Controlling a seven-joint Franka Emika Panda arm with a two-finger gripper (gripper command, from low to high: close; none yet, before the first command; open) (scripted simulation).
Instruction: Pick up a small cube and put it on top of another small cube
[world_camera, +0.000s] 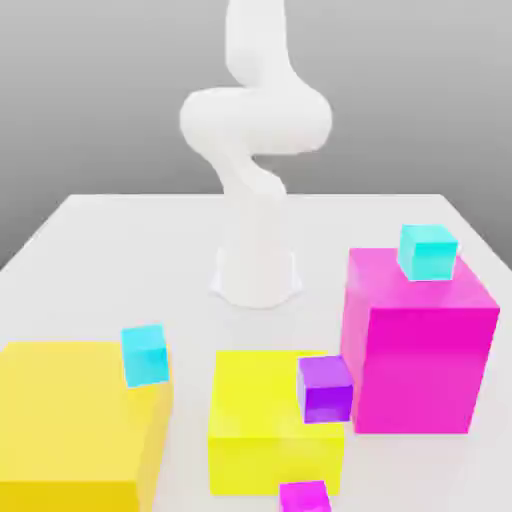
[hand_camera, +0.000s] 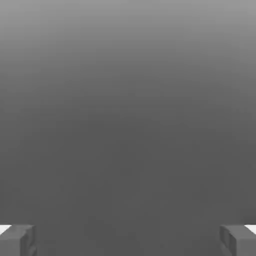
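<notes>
Scene read across the exterior view, its left to its right.

Far left: a large yellow block (world_camera: 70, 425) is set on the white table (world_camera: 120, 230), with a small cyan cube (world_camera: 146, 354) perched at its upper right corner. Whether that cube rests on the block or just behind it cannot be told.

Centre: a second yellow block (world_camera: 265, 420) is seen, with a small violet-purple cube (world_camera: 326, 388) at its right top edge, close against the large magenta block (world_camera: 415, 345). Just below it, at the picture's bottom edge, the small cube (world_camera: 305, 497) is found: bright magenta-pink, cut off by the frame, apparently low on the table in front of the yellow block. It is untouched.

Behind centre: the white arm (world_camera: 255, 130) is folded up over its base, well apart from every cube, probably a start pose so the work area is left clear.

Right: the large magenta block is topped by another small cyan cube (world_camera: 428, 251), near its back corner.

In the hand view the gripper (hand_camera: 128, 240) is spread wide, its fingers (hand_camera: 17, 240) at opposite edges, nothing between them; only grey background is faced. Wide jaws fit an approach not yet begun.

Judged: task at its start. A long reach toward the near edge would be needed, and the purple cube looks the nearest stacking target.
</notes>
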